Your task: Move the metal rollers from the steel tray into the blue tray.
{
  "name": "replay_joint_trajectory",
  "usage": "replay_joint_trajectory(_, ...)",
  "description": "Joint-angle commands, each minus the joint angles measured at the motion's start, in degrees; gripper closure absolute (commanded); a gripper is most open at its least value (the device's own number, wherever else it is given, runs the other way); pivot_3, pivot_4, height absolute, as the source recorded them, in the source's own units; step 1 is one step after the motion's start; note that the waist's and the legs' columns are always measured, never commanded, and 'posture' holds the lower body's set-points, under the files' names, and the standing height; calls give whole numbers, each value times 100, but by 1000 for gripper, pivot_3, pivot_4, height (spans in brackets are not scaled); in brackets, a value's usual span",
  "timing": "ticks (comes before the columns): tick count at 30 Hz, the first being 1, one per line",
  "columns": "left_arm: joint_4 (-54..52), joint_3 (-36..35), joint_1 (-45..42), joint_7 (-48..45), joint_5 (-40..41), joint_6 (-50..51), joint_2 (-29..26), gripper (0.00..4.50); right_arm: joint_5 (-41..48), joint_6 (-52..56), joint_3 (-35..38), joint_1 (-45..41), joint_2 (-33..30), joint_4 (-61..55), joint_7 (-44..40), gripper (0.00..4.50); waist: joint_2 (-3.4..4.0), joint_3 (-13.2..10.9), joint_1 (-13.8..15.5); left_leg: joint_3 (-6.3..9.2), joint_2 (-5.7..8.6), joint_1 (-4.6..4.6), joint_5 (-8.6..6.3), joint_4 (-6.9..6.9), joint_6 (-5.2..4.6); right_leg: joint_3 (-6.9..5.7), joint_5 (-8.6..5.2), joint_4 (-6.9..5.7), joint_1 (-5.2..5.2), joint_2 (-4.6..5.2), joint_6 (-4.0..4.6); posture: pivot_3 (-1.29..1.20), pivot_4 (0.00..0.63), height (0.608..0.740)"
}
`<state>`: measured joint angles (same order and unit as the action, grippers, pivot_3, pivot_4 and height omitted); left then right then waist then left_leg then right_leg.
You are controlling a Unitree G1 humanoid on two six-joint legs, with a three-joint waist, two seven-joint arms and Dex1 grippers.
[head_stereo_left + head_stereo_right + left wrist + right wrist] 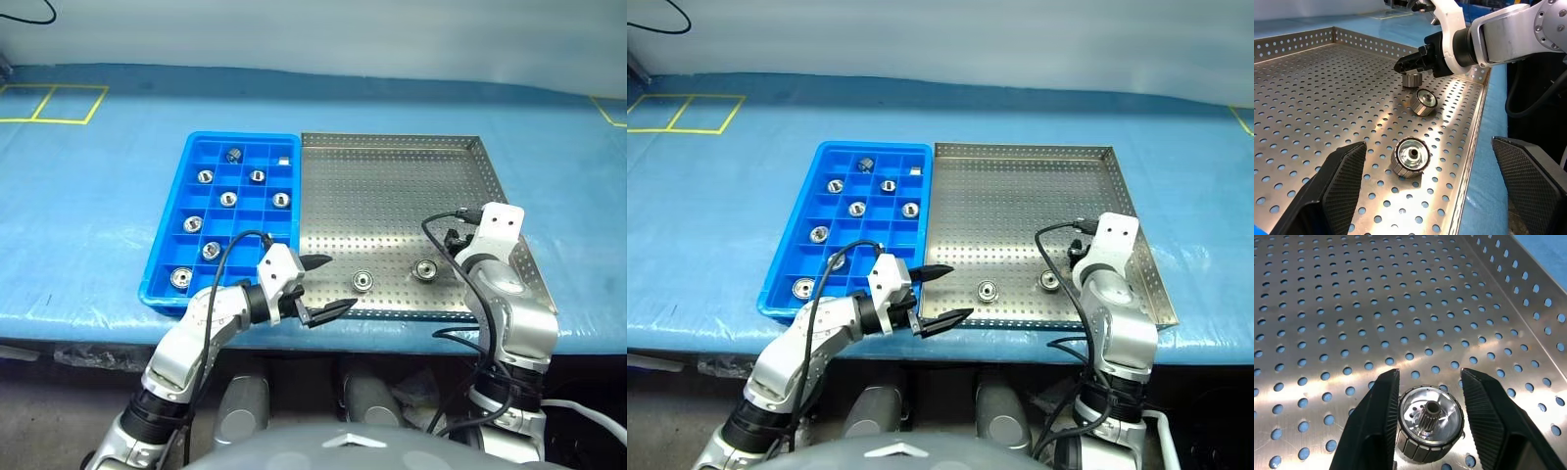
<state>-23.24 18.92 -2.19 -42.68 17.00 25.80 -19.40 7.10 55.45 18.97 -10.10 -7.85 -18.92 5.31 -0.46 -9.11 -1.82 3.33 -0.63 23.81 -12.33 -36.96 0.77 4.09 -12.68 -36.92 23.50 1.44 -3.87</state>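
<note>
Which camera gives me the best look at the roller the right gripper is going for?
The right wrist view: the roller sits large between the right gripper's two fingers on the steel tray. The left wrist view shows it from the side, small, under the fingertips. The eye views show little of it behind the right arm.

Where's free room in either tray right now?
Steel tray: far part bare, up to its far rim. Crowded along its near rim: metal rollers, right claw closing on one, left claw open. Blue tray: near cells beside steel tray look empty.
</note>
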Motion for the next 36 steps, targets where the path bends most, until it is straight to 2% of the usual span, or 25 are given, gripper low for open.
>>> replay_joint_trajectory(1,-307,70,13,-16,97,-35,-27,0,-72,64,36,4,-108,-233,50,3542,0,0,2,0,0,0,0,0,0,0,0,1,0,0,0,37,150,740)
replay_joint_trajectory(7,-286,62,30,44,81,-81,-1,0,8,-305,-121,199,-228,-346,-235,3542,1,0,-7,0,-1,-1,0,0,0,0,0,0,0,0,0,31,150,740)
replay_joint_trajectory(8,-269,65,21,45,79,-84,5,0,3,-416,-124,213,-207,-360,-233,3370,2,0,-9,0,-1,-1,0,0,0,0,-1,1,0,0,0,31,150,740)
replay_joint_trajectory(12,-239,68,7,63,69,-86,21,0,15,-550,-138,214,-176,-403,-256,2297,4,-1,-26,-3,-1,-1,0,0,0,3,0,0,1,0,-1,29,150,740)
replay_joint_trajectory(18,-218,65,0,108,62,-92,38,0,-168,-210,-193,153,-151,-427,32,278,4,-2,-23,-2,-1,0,0,0,0,3,-1,1,2,0,0,29,150,740)
replay_joint_trajectory(19,-223,71,4,119,60,-90,39,0,-185,-131,-189,148,-149,-430,65,53,4,-2,-22,-2,-1,0,0,0,0,3,-1,1,2,0,0,33,150,740)
replay_joint_trajectory(30,-222,99,3,178,64,-70,48,0,-176,322,41,93,-35,-323,242,53,6,-2,-22,-2,-1,0,0,2,0,3,-1,1,4,0,0,36,150,740)
replay_joint_trajectory(33,-212,97,-8,184,60,-67,46,0,-168,332,60,77,-9,-296,251,645,6,-3,-21,-2,-1,0,0,2,0,3,-1,1,4,0,0,38,150,740)
replay_joint_trajectory(36,-204,95,-19,191,57,-64,43,0,-146,332,83,48,24,-300,242,1621,7,-3,-21,-2,-1,1,0,2,0,3,-1,1,4,0,0,38,150,740)
